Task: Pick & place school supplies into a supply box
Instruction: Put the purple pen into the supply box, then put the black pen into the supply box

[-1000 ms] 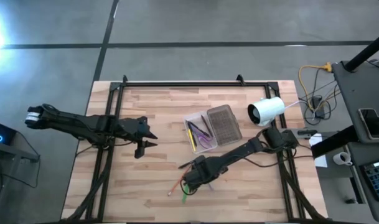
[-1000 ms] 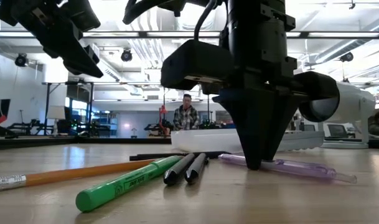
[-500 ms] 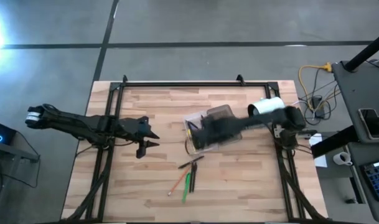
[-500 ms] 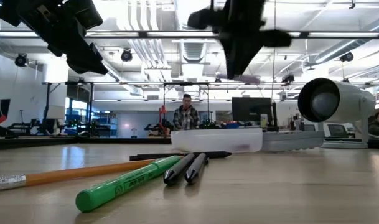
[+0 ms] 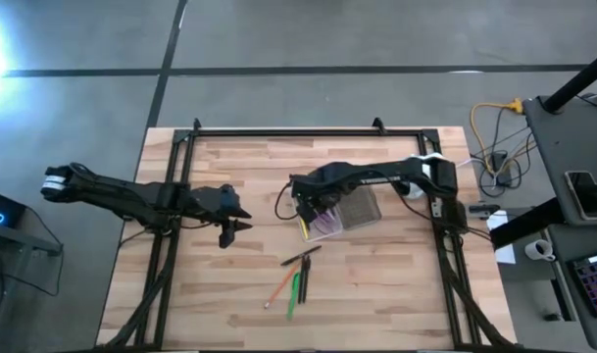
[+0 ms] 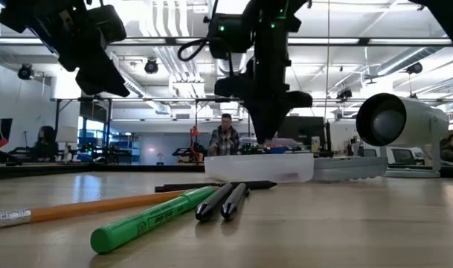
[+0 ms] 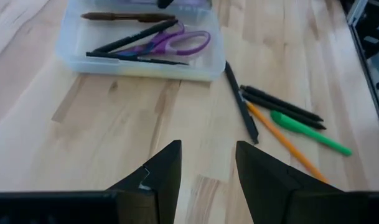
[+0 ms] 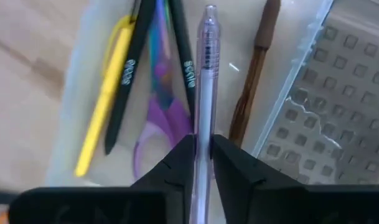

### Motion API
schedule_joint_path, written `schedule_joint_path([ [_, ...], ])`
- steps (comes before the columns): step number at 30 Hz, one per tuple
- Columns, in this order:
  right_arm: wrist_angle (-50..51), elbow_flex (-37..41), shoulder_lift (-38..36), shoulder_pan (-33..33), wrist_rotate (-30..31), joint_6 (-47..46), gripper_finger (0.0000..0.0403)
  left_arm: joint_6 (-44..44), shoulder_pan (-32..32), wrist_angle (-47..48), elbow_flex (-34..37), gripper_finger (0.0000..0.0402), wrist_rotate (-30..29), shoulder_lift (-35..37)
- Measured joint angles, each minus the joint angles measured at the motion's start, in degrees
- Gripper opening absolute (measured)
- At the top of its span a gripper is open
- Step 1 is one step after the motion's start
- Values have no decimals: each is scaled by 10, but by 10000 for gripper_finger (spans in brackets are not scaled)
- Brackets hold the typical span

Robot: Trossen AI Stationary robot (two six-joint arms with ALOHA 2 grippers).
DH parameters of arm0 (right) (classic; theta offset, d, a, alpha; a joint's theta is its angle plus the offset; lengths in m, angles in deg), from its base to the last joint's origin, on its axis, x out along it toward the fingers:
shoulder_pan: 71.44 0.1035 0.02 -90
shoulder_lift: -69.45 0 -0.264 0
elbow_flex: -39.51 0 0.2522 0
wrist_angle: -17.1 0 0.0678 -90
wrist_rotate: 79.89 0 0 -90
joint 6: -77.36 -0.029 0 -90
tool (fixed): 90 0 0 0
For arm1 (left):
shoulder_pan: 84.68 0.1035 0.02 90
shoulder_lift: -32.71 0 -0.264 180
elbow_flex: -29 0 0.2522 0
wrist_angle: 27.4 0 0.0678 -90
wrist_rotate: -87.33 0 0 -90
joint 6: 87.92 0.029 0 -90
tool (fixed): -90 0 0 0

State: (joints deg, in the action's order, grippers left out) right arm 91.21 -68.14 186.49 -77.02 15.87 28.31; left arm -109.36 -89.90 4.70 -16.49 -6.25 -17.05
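My right gripper [image 8: 203,155] hovers over the supply box's clear tray [image 5: 318,224], shut on a clear purple pen [image 8: 206,68]. In the tray [image 8: 83,74] lie a yellow pen [image 8: 108,99], two black pens, purple scissors [image 8: 158,124] and a dark red pen [image 8: 254,74]. The textured lid [image 8: 320,106] lies open beside the tray. Black pens [image 5: 303,258], an orange pencil [image 5: 278,288] and a green pen [image 5: 294,291] lie flat on the table nearer the front. My left gripper [image 5: 235,224] waits open, left of the box. My right gripper pinches the purple pen's barrel [image 8: 203,134] between its two fingers [image 8: 177,165], coming from above with the fingers across the pen. The pen is lifted clear, above the tray and running along it like the pens inside. Its near end runs on past the fingers, out of view.
A white cylindrical camera [image 6: 397,123] stands at the table's right, beyond the box. A black frame rail [image 5: 283,130] runs along the far edge. Bare wood lies between my left gripper and the loose pens [image 7: 282,118]. People show in the room behind [image 6: 225,138].
My right gripper, shut on the purple pen down on the table beside the loose pens, has lifted it clear and swung toward the far edge. It now hangs over the tray. The other pens have stayed where they were.
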Motion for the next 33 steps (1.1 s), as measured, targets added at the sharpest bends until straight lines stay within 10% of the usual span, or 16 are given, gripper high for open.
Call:
schedule_joint_path([
  [17, -6, -3, -75, 33, 72, 4, 204, -18, 0, -54, 0, 136, 38, -100],
  [33, 53, 58, -119, 278, 125, -418, 194, -13, -105, -64, -129, 136, 1, -325],
])
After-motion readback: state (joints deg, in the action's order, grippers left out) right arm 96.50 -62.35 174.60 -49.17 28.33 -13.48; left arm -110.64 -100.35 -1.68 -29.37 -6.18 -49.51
